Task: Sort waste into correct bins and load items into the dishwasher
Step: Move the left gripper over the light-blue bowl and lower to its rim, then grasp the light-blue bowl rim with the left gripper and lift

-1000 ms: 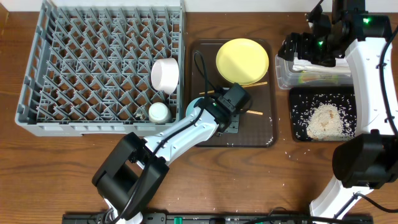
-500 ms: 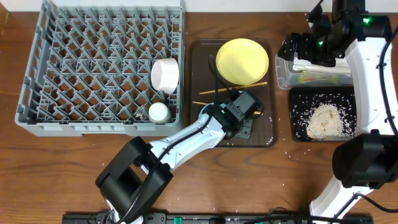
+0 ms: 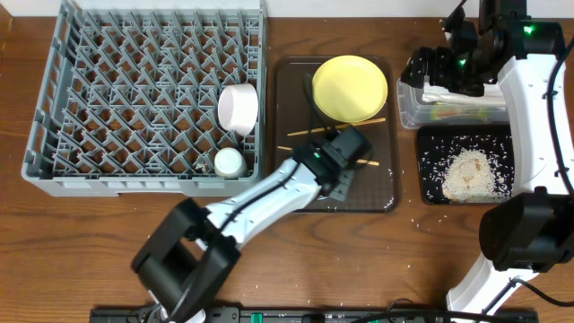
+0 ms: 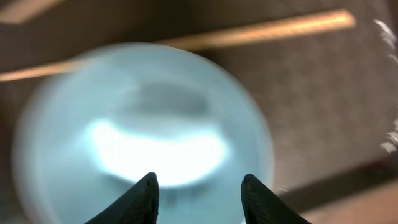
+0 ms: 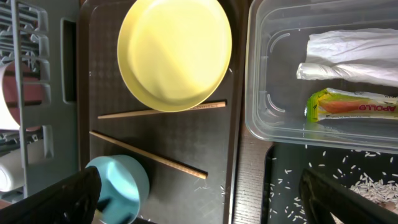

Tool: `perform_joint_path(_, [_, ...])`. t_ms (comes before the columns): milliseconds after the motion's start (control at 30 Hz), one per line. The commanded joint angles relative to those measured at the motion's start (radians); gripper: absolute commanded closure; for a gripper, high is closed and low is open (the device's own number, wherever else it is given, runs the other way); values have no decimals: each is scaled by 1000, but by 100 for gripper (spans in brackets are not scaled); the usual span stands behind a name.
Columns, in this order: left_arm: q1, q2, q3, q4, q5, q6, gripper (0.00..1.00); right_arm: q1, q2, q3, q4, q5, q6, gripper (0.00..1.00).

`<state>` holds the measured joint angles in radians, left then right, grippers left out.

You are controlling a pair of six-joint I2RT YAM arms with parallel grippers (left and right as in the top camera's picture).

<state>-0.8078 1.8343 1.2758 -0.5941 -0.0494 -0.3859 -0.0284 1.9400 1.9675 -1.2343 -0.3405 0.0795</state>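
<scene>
View: you read the overhead picture with 12 o'clock at the far edge of the table.
Dish rack (image 3: pixel 117 184): sits at 9 o'clock of the table and is only partly loaded.
White bowl (image 3: pixel 238 108): done; it stands on edge among the pegs at the rack's 3 o'clock side.
Small white cup (image 3: pixel 229 162): done; it sits in the rack near 5 o'clock, just below the white bowl.
Yellow plate (image 3: pixel 350 87): left to do; it lies flat at 12 o'clock of the brown serving tray (image 3: pixel 381 184).
Chopsticks (image 5: pixel 158 111): left to do; both lie loose on the serving tray, one touching the plate's 6 o'clock edge, the other lower and slanted.
Light blue bowl (image 4: pixel 143 124): left to do; it is on the serving tray near 7 o'clock, right under the left wrist.
Left gripper (image 4: pixel 199 180): its jaws stand part-way apart above the bowl. The wrist view is blurred, so you cannot tell whether they hold the rim or are clear of it.
Right gripper (image 5: pixel 199 180): spread wide with nothing in it, hanging over the left end of the clear tub (image 5: pixel 273 74).
Napkin (image 5: pixel 354 56): done; it is in the clear tub at 2 o'clock of the table.
Wrapper (image 5: pixel 351 106): done; it is in the same tub, just beside the napkin on its 6 o'clock side.
Rice (image 3: pixel 468 175): mostly done; it is heaped in the black tray (image 3: pixel 432 135) at 3 o'clock of the table.
Stray grains (image 3: pixel 414 218): a few lie on the table (image 3: pixel 90 233) off the black tray's 7 o'clock corner.
Progress: by your count the waste looks largely sorted, two of the five kinds of dish are racked, and the bowl is the step in hand.
</scene>
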Motion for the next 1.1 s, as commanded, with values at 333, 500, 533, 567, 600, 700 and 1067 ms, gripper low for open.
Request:
perform_joint_path(333, [109,-16,10,-34,-232,-39,53,15,-4,0,0,-3,2,1])
perform_joint_path(500, [112,25,3,-35,-215,-50,53,15,-4,0,0,-3,2,1])
perform_joint_path(533, [112,35,3,-38,-200,-58,53,15,-4,0,0,-3,2,1])
perform_joint_path(567, [112,43,3,-40,-182,-63,53,15,-4,0,0,-3,2,1])
perform_joint_path(600, [112,53,3,-42,-164,-65,54,15,-4,0,0,-3,2,1])
perform_joint_path(700, [112,76,3,-45,-110,-66,57,15,-4,0,0,-3,2,1])
perform_joint_path(1067, [112,87,3,-56,-97,-160,67,15,-4,0,0,-3,2,1])
